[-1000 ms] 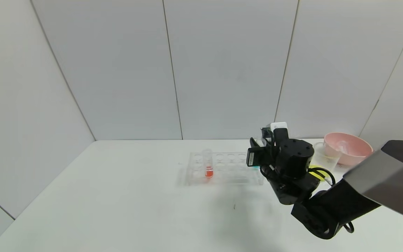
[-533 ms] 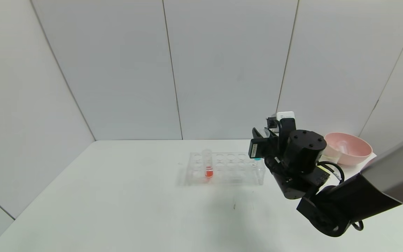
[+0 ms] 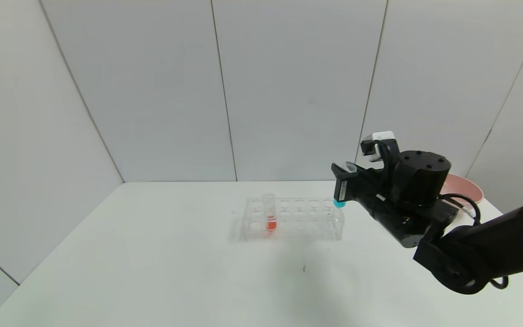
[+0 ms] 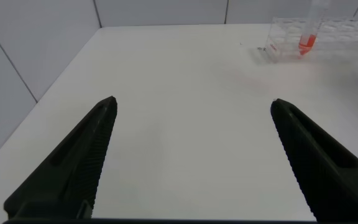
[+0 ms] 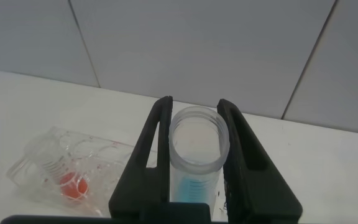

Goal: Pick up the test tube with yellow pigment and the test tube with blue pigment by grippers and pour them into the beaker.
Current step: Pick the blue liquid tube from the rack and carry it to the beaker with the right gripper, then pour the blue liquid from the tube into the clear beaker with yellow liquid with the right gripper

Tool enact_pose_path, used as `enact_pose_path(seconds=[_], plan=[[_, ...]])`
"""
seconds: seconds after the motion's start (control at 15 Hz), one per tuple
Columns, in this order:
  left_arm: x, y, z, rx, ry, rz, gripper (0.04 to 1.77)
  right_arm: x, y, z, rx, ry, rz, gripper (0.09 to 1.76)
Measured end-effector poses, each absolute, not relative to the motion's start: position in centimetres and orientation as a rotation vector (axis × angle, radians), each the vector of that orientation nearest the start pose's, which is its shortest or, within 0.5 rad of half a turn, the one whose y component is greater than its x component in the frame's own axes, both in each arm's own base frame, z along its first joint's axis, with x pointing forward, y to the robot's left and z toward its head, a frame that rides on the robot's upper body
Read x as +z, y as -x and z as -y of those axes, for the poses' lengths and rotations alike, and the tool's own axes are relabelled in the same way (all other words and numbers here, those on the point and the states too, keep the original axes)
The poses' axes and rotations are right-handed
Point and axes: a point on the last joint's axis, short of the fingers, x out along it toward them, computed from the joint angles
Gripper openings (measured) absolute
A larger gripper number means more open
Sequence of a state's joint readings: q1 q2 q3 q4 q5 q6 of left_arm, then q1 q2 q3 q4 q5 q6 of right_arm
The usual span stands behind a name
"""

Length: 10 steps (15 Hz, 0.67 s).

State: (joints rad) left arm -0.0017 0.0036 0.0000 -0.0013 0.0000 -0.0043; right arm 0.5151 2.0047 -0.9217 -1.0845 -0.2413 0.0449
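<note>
My right gripper (image 3: 342,184) is shut on the test tube with blue pigment (image 3: 339,204) and holds it upright in the air, just above the right end of the clear rack (image 3: 293,218). In the right wrist view the tube (image 5: 194,146) sits between the two black fingers (image 5: 156,134), open mouth up, with blue liquid low inside. My left gripper (image 4: 192,104) is open and empty over bare table, far from the rack. The beaker with yellow liquid in it is hidden behind my right arm.
A tube with orange-red liquid (image 3: 270,217) stands in the rack's left part; it also shows in the left wrist view (image 4: 307,40). A pink bowl (image 3: 463,186) sits at the back right, partly behind my arm. White walls close the table's far side.
My right gripper has risen with the blue tube, lifting it out of the rack. The arm now covers the beaker and the yellow liquid inside it.
</note>
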Motion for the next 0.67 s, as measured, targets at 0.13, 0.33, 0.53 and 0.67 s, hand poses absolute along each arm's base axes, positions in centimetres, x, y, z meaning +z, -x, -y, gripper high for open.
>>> enact_pose_path(seconds=[0.13,0.33,0.53,0.67], plan=[[7.6,2.3,0.0,-0.002,0.004,-0.002,1.76,16.4,-32.7,-15.6,0.371,-0.042,-0.048,0.55],[7.6,2.3,0.0,-0.002,0.004,-0.003,1.76,17.1,-31.8,-10.9,0.515,-0.045,-0.126,0.55],[7.6,2.3,0.0,-0.002,0.004,-0.003,1.76,17.6,-31.1,-6.4,0.569,-0.052,-0.203,0.55],[7.6,2.3,0.0,-0.002,0.004,-0.002,1.76,17.6,-30.9,-3.6,0.587,-0.005,-0.229,0.55]])
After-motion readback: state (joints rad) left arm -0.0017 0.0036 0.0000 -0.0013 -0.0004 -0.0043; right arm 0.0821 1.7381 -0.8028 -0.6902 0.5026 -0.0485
